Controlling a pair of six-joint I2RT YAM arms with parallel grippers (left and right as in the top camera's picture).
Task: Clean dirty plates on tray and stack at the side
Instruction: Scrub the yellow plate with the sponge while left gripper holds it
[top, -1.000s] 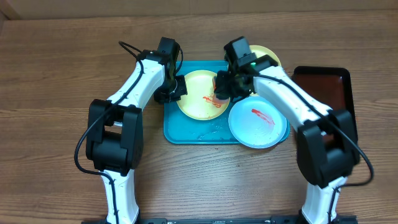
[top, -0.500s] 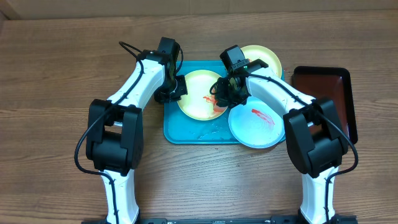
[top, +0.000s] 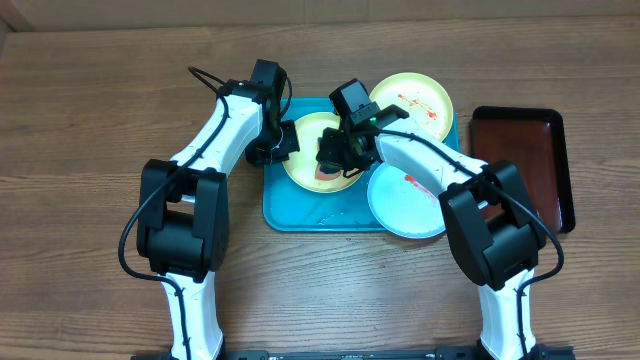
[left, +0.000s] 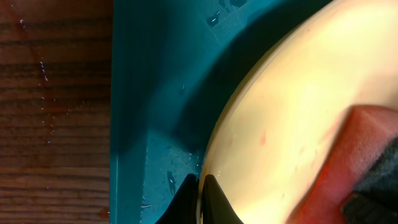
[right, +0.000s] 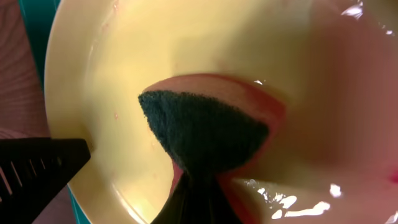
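Observation:
A yellow-green rimmed plate lies at the back left of the turquoise tray. My left gripper is shut on this plate's left rim; the left wrist view shows both fingertips pinching the rim of the plate. My right gripper is shut on a red sponge with a dark scrub face, pressed onto the wet plate. A second yellow-green plate with red sauce sits at the tray's back right. A light blue plate with a red smear sits at the front right.
A narrower dark red-brown tray lies on the wooden table to the right of the turquoise tray. Water drops lie on the tray floor and on the wood at its left edge. The left finger shows in the right wrist view.
My right gripper has slid the sponge leftward across the held plate, uncovering the back right plate. The red smear on the held plate no longer shows. The left gripper has stayed put.

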